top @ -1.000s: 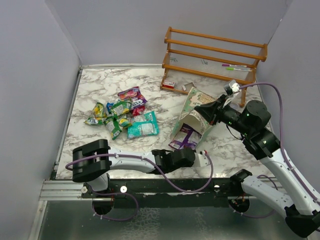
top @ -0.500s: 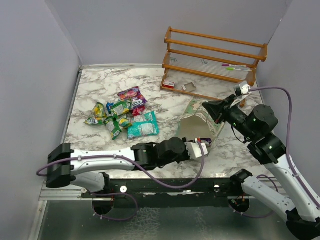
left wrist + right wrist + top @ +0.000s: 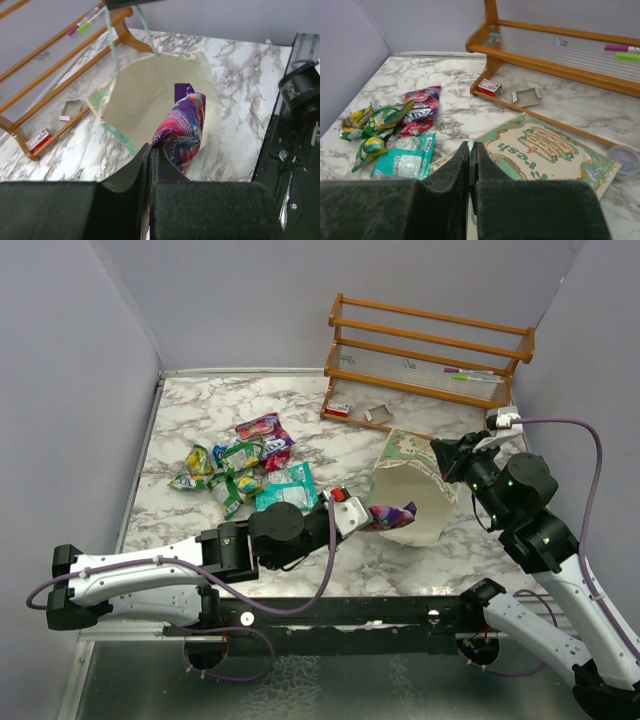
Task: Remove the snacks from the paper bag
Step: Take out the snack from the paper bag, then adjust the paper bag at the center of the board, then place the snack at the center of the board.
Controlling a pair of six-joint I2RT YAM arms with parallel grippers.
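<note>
The pale green paper bag [image 3: 412, 490] lies on its side at mid-right with its cream mouth toward the left arm; it also shows in the left wrist view [image 3: 145, 95] and right wrist view [image 3: 555, 145]. My left gripper [image 3: 362, 520] is shut on a red-pink-purple candy packet [image 3: 392, 516], held just outside the bag's mouth [image 3: 182, 127]. My right gripper [image 3: 447, 455] is shut on the bag's thin handle [image 3: 471, 146] at its far top edge. Several snack packets [image 3: 245, 472] lie piled at left centre, also in the right wrist view [image 3: 395, 135].
A wooden rack [image 3: 425, 355] stands at the back right with a small red-white box [image 3: 338, 409] and a grey card beside it. A small clear cup [image 3: 626, 157] sits right of the bag. Grey walls enclose the marble table [image 3: 200, 420].
My left gripper has pulled back left out of the bag with the red-pink-purple packet. My right gripper has moved right and back, and the bag has swung with it.
</note>
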